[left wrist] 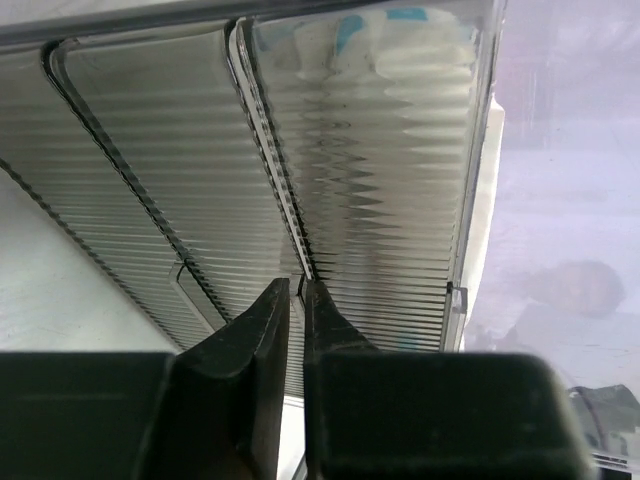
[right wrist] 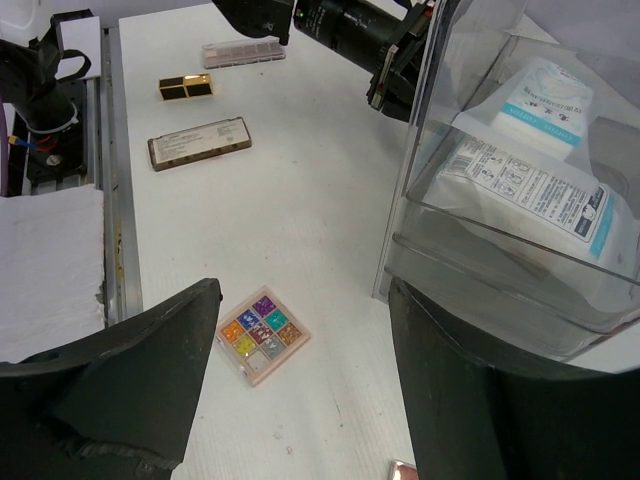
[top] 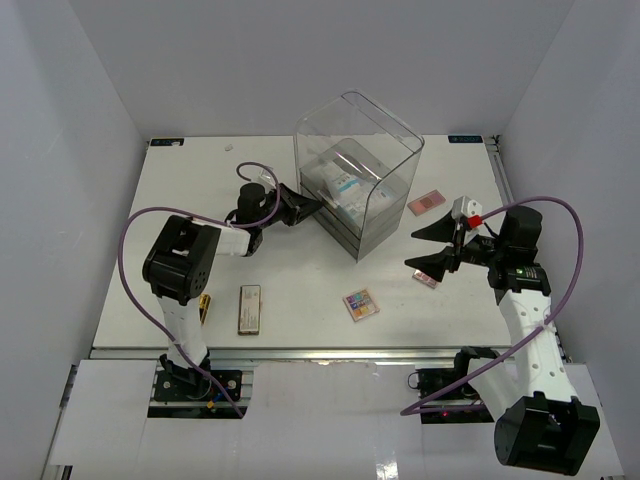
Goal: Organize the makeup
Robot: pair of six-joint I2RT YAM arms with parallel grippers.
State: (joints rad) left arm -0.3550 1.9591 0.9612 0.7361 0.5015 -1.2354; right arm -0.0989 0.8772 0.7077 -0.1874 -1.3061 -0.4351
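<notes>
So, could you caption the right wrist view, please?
Open right gripper framing multicolour square palette beside clear plastic drawer box holding white-and-blue sachets.

We see a robotics lab test cell, not a home or a shop. The clear plastic drawer box [top: 395, 150] stands on a bare white tabletop [top: 300, 330]. Plain pale-grey panel walls [top: 60, 150] close it in behind the box and on both sides. In front of the box, along a silver aluminium rail [top: 320, 352], stand the black-and-white left robot arm [top: 180, 265] and right robot arm [top: 530, 325]. Both trail looped purple cables [top: 122, 265].
</notes>
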